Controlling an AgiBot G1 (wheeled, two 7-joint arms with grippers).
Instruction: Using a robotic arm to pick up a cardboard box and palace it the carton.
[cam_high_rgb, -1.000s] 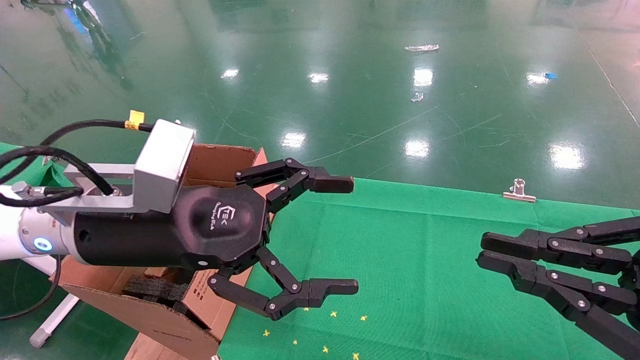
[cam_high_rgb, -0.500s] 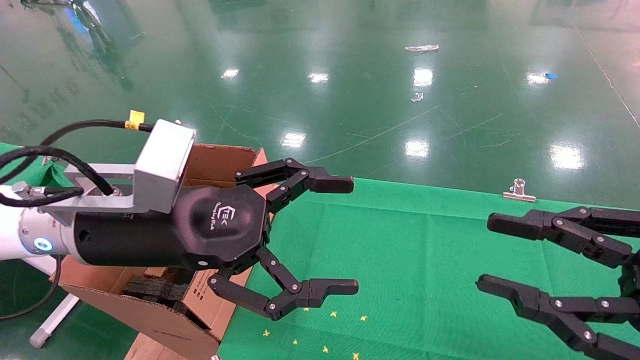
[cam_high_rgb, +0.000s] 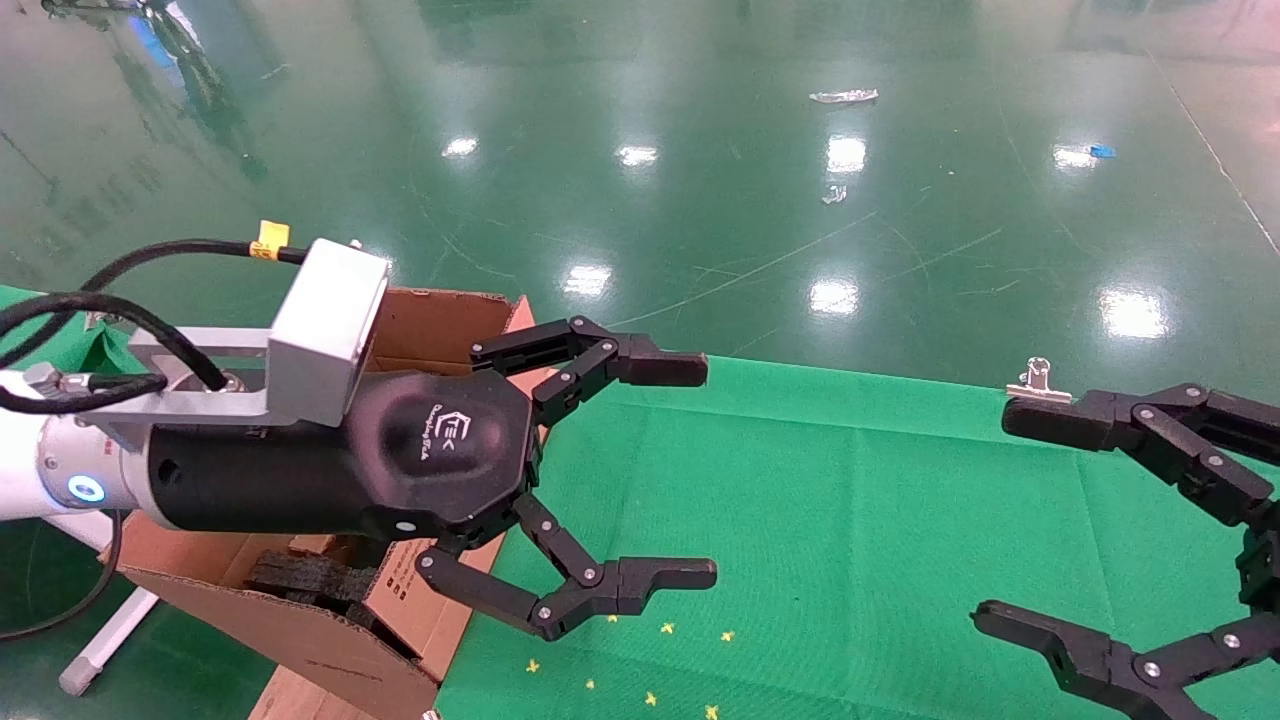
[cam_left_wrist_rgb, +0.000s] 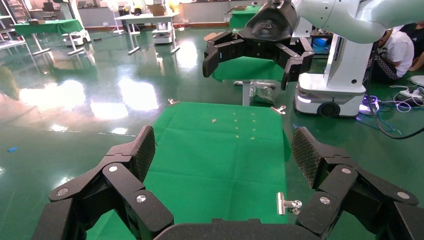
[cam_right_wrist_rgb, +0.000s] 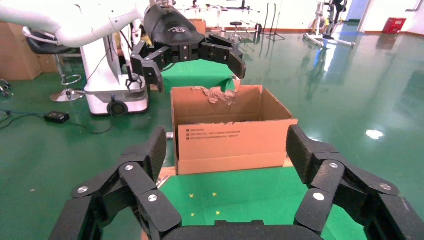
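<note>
the left gripper (cam_high_rgb: 640, 470) of the robotic arm (cam_high_rgb: 300, 460) hangs above the left edge of the green cloth (cam_high_rgb: 800, 520), just beside the carton (cam_high_rgb: 420, 330). its jaws are wide open w/ nothing between them. the right gripper (cam_high_rgb: 1010, 520) is over the cloth's right side, also spread wide and empty. the carton stands at the cloth's left end, flaps up, one flap torn (cam_right_wrist_rgb: 220, 95), black foam (cam_high_rgb: 300, 580) inside. the cardboard box is not seen in any view. a metal clip (cam_high_rgb: 1038, 382) sits on the far cloth edge.
</note>
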